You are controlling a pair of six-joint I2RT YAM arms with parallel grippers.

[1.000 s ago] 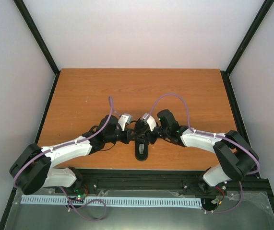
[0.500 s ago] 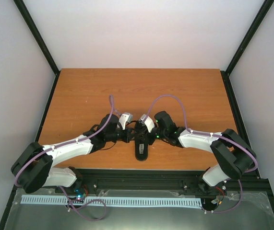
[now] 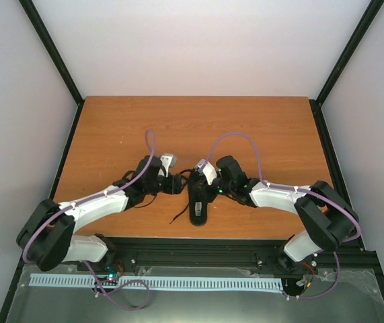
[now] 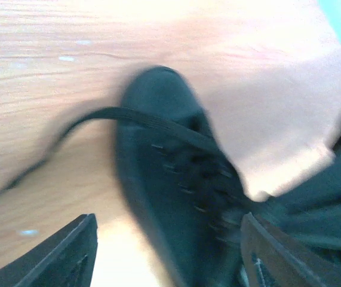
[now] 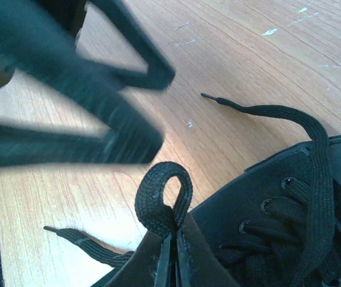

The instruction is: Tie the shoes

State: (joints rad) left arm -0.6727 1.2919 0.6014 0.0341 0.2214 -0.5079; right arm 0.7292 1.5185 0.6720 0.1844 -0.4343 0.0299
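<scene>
The black shoe (image 3: 197, 210) lies near the table's front edge between my two arms, heel toward the near edge. My right gripper (image 5: 173, 232) is shut on a small loop of black lace (image 5: 158, 200) just beside the shoe's eyelets (image 5: 266, 209). My left gripper (image 4: 167, 224) stands open just left of the shoe (image 4: 170, 185), holding nothing. In the right wrist view it is a dark blur (image 5: 68, 113) at the upper left. One loose lace (image 4: 51, 143) trails off the shoe across the wood. In the top view my left gripper (image 3: 175, 184) and right gripper (image 3: 201, 190) flank the shoe's upper part.
The wooden table (image 3: 198, 128) stretches away behind the shoe. A black rail (image 3: 198, 247) runs along the near edge just below the heel. A lace end (image 3: 177, 218) lies on the wood left of the shoe. Purple cables (image 3: 245, 138) arch over both wrists.
My right gripper has shut on a loop of lace. My left gripper has opened and drawn back to the left. A lace end has dropped onto the wood left of the shoe.
</scene>
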